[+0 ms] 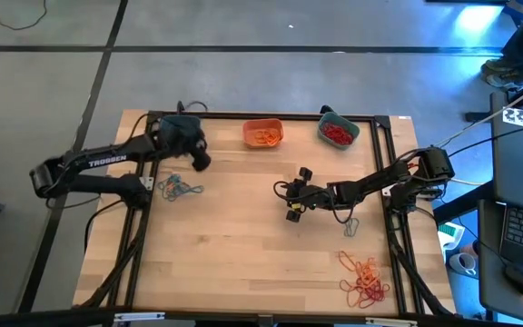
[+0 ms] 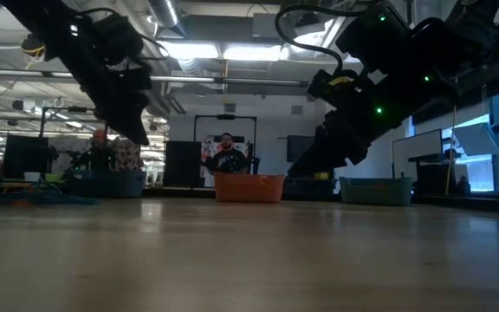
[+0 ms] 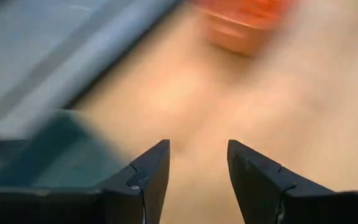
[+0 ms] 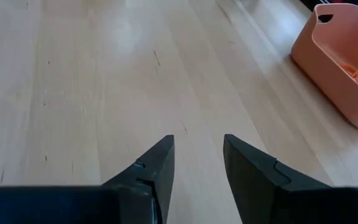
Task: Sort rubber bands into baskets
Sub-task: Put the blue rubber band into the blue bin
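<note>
Three baskets stand along the table's far edge: an orange basket with orange rubber bands in it, a teal basket with red bands in it, and a second teal basket, mostly hidden under my left arm in the high view. My left gripper hovers open beside that basket, nothing between its fingers. Grey-teal bands lie on the table near it. My right gripper stands open over the table's middle, with only bare wood between its fingers. Orange and red bands lie heaped near the front right.
A single grey band lies near the right arm. Black rails frame the table's far and side edges. Bare wood lies between the two heaps of bands. Beyond the table, a person shows in the room.
</note>
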